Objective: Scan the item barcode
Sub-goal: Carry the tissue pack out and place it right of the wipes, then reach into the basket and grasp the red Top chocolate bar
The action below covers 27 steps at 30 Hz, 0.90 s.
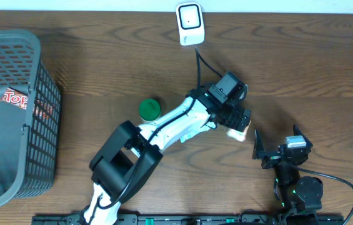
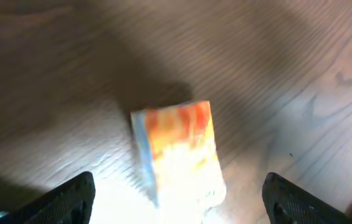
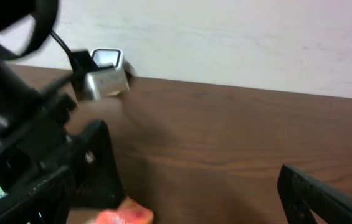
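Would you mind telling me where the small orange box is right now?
In the overhead view the orange box lies on the table right of centre, beneath the left arm's open tool, between the green cap and the right tool.

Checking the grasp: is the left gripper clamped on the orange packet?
No, the left gripper has its jaws wide apart, clear of the orange packet on the table.

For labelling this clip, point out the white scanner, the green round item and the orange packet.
White scanner (image 1: 190, 22), overhead view, centre of its face.
Green round item (image 1: 149, 109), overhead view, its top.
Orange packet (image 2: 179, 149), left wrist view, its printed face.
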### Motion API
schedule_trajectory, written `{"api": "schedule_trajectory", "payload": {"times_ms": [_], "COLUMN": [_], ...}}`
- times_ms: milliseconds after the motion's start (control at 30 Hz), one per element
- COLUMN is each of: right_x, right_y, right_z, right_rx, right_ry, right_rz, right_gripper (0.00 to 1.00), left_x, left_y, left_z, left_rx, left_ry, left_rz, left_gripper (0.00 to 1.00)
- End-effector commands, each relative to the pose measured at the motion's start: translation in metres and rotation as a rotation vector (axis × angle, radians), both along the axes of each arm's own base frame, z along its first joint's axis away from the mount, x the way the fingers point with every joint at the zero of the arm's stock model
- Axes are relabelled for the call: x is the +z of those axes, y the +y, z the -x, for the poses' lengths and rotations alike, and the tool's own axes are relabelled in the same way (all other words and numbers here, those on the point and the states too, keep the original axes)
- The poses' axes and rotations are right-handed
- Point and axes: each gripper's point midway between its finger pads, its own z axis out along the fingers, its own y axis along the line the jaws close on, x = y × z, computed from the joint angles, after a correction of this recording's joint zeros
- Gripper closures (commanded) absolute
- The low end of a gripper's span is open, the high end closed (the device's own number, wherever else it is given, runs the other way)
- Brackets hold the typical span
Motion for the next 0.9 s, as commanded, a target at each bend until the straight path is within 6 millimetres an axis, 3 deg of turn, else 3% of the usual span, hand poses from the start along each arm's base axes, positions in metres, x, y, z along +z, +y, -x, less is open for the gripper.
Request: {"api": "schedule_trajectory", "payload": {"times_ms": [0,67,100,167,233,300,333,400,467,533,633,767,800,867], "right_x": [-0.001,-0.001,-0.001,-0.001,-0.001,-0.001,-0.001,-0.001,-0.001,-0.001,-0.001,-0.001,-0.001,-0.001], "right_y": [-0.001,-0.001,-0.001,-0.001,-0.001,-0.001,-0.001,-0.001,-0.001,-0.001,-0.001,-0.001,-0.001,-0.001], "right_z": [0.0,0.0,0.0,0.0,0.0,0.0,0.0,0.0,0.0,0.0,0.0,0.0,0.0,0.0], "right_rx": [-0.007,-0.007,-0.007,-0.007,-0.007,-0.007,-0.007,-0.007,-0.007,-0.007,-0.007,-0.007,-0.007,-0.007], "right_ry": [0.004,0.004,0.004,0.004,0.004,0.004,0.004,0.004,0.004,0.004,0.004,0.004,0.004,0.004], "right_rz": [-0.015,-0.015,-0.015,-0.015,-0.015,-0.015,-0.015,-0.015,-0.015,-0.015,-0.015,-0.015,-0.015,-0.015], "right_gripper": [0.01,0.01,0.01,0.01,0.01,0.01,0.01,0.01,0.01,0.01,0.01,0.01,0.01,0.01], "left_x": [0.122,0.175,0.203,0.24,0.286,0.306,0.308,0.302,0.284,0.266,0.234,0.182,0.152,0.12], "left_y": [0.019,0.052,0.082,0.134,0.23,0.314,0.345,0.447,0.52,0.56,0.591,0.607,0.612,0.615], "left_z": [-0.038,-0.048,-0.056,-0.066,-0.07,-0.062,-0.058,-0.038,-0.013,0.005,0.011,0.001,-0.003,-0.006], "left_rx": [0.018,0.062,0.135,0.27,0.501,0.709,0.803,1.168,1.465,1.623,1.683,1.685,1.675,1.659], "left_ry": [-0.226,-0.338,-0.404,-0.498,-0.6,-0.62,-0.607,-0.51,-0.399,-0.306,-0.187,-0.016,0.087,0.194], "left_rz": [0.147,0.156,0.136,0.092,0.027,-0.021,-0.035,-0.068,-0.085,-0.099,-0.164,-0.262,-0.299,-0.332], "left_gripper": [0.14,0.13,0.13,0.13,0.13,0.13,0.13,0.13,0.13,0.13,0.13,0.13,0.13,0.13]}}
